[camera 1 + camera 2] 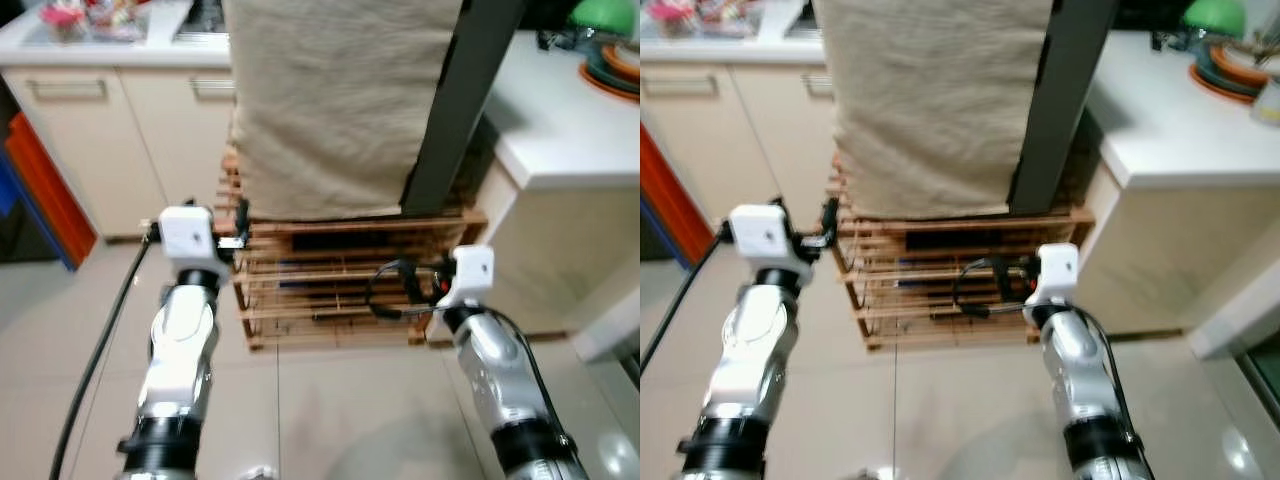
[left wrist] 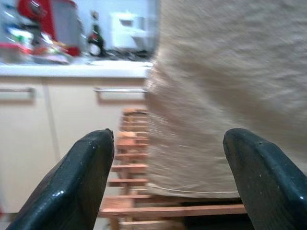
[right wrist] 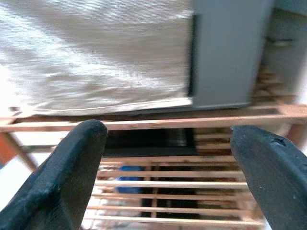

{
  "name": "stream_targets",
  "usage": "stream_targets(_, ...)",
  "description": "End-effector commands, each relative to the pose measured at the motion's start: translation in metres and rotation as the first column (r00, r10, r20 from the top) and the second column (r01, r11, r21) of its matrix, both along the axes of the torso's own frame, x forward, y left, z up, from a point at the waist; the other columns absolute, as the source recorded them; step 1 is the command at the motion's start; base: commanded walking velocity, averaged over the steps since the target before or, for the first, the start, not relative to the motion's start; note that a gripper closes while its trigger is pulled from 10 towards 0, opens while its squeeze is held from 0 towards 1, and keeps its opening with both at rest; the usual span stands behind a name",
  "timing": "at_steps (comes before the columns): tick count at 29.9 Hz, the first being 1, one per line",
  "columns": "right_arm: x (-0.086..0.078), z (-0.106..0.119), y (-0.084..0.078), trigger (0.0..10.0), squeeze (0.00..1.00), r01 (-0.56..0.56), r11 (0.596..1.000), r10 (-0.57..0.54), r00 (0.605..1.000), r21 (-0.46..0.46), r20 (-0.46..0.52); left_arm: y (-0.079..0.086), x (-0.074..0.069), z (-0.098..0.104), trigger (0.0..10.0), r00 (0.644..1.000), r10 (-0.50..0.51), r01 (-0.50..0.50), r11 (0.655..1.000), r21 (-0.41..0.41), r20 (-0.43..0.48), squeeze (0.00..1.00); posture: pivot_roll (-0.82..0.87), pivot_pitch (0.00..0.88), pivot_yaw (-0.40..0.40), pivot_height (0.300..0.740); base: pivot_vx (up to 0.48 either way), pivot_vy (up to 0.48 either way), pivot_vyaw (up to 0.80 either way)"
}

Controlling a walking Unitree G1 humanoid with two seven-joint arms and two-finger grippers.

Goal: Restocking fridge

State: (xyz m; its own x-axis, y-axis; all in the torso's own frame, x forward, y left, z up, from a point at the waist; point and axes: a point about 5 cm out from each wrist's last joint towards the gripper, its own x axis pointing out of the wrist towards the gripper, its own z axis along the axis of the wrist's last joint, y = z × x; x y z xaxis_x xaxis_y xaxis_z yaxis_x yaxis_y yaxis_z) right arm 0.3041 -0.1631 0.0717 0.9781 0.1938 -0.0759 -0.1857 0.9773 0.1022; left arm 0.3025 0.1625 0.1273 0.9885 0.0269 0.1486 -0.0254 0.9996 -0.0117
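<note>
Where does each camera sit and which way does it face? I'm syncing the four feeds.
Left eye view: head camera, looking down at a slatted wooden rack under a beige cloth cover; both silver arms show.
Right eye view: the other eye, same scene.
Left wrist view: along the open left gripper toward the cloth's edge and cream cabinets.
Right wrist view: along the open right gripper into the rack.
All four share rack and cloth.
</note>
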Motion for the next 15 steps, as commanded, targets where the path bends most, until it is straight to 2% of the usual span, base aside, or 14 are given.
stream_targets(1, -0.0018, -0.003, -0.01, 10.0, 0.0, 0.042, 0.999, -0.042, 0.999, -0.013, -0.005, -0.0041, -0.0025, -0.0123, 10.0, 0.998, -0.013, 0.013, 1.0, -0.007, -0.062, 0.0, -0.05, 0.0, 0.004, 0.74, 0.315, 0.364, 0.0)
stream_targets(10, -0.0011, -0.0049, -0.0089, 10.0, 0.0, 0.049, 0.999, -0.049, 0.999, -0.013, -0.002, 0.0012, -0.0034, -0.0181, 10.0, 0.996, -0.018, 0.019, 1.0, 0.012, -0.086, 0.0, -0.04, 0.0, 0.005, 0.74, 0.315, 0.363, 0.0)
stream_targets(15, -0.0024, -0.0086, -0.0087, 10.0, 0.0, 0.05, 0.999, -0.051, 0.999, -0.015, -0.017, 0.0012, -0.0061, -0.02, 10.0, 0.996, -0.04, 0.042, 0.999, 0.024, -0.085, 0.0, -0.03, 0.0, 0.007, 0.74, 0.0, 0.458, 0.0)
